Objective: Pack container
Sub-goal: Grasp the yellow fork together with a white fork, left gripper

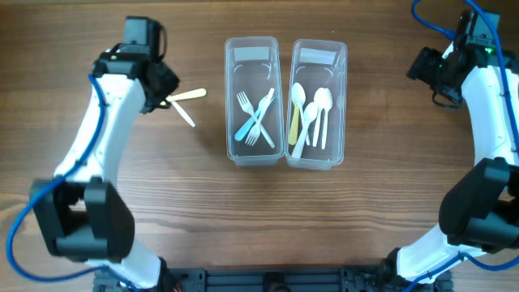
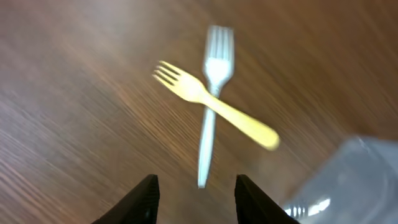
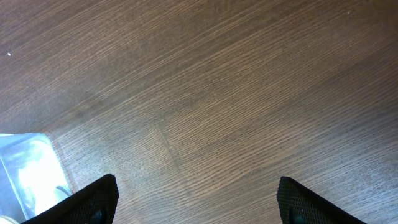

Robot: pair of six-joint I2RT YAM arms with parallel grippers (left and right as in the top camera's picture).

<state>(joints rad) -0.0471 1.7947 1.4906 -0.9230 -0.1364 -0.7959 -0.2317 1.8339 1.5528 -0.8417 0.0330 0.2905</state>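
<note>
Table [image 1: 259, 219]: wood, two clear containers [image 1: 229, 97] mid-table
Loose pair: left of containers, yellow fork [image 2: 249, 124] crossing white fork [image 2: 205, 149], handles toward containers
Tines: hidden overhead, clear in left wrist view
Left gripper [image 2: 196, 186]: parted, empty, above forks
Right gripper [image 3: 196, 193]: spread wide, empty

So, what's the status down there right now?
Left gripper open, over yellow fork crossed on white fork, both on table. Right gripper open, holding nothing. Nothing in the way.

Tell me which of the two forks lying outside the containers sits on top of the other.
The yellow fork: its handle runs unbroken across the white fork, which lies under it, just ahead of the left gripper.
</note>
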